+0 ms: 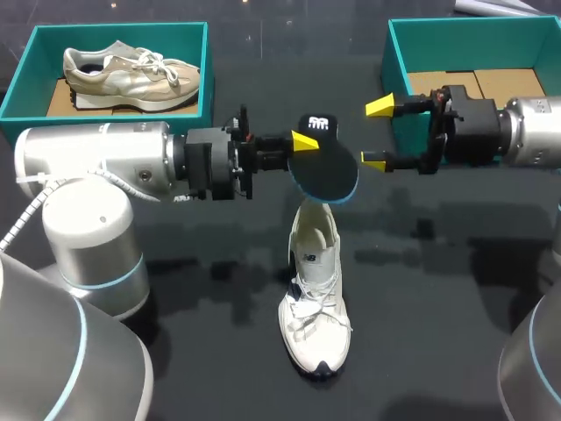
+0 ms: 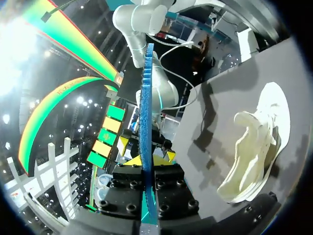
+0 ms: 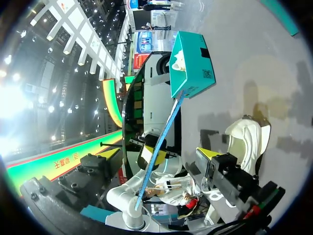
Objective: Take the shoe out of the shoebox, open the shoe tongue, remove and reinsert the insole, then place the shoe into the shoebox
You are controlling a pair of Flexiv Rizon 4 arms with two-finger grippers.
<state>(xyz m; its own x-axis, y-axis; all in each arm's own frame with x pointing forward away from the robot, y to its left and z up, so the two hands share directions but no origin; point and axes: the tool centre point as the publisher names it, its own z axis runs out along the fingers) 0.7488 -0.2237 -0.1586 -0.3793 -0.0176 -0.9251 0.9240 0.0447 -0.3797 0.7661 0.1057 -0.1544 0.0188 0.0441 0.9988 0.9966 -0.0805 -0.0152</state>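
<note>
the left gripper is clenching the insole above the white shoe lying mid-table, the right gripper is hovering released beside it, so i'm judging the insole needs angling toe-first into the collar.

A black table carries a teal box at its far left corner. Inside the box, a beige sneaker rests on a brown cardboard liner, toe toward the table's middle.

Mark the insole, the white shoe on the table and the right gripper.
insole (image 1: pixel 324 171): head view, its dark face
white shoe (image 1: pixel 313 305): head view, its laces
right gripper (image 1: pixel 377 134): head view, midway between yellow tips
</note>
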